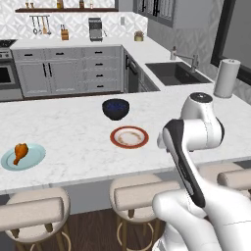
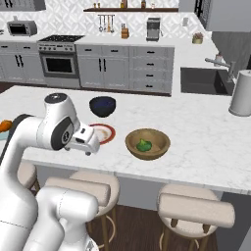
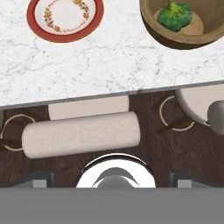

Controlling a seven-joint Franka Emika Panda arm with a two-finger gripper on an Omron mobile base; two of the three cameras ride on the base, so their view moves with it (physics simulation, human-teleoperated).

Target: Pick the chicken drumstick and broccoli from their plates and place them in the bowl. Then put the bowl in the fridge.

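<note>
Chicken drumstick [image 1: 20,152] on teal plate [image 1: 34,158], long axis near-upright in left base view, narrow bone end toward counter [image 1: 73,137] edge. Claw wide open, empty.

Even, soft light is falling across the whole rendered kitchen, with no single source showing. The white marble counter [image 1: 73,132] is reading bright and almost flat, its veins staying faint. Shadows are lying weak and small: a thin dark rim under the dark blue bowl [image 1: 115,109] and a soft patch inside the wooden bowl [image 2: 147,143] beside the broccoli [image 3: 174,15]. The wooden floor [image 3: 175,153] below the counter's near edge is showing dimmer. All pictures are looking slightly soft and coarse, and distant wall items are blurring into specks.
</note>
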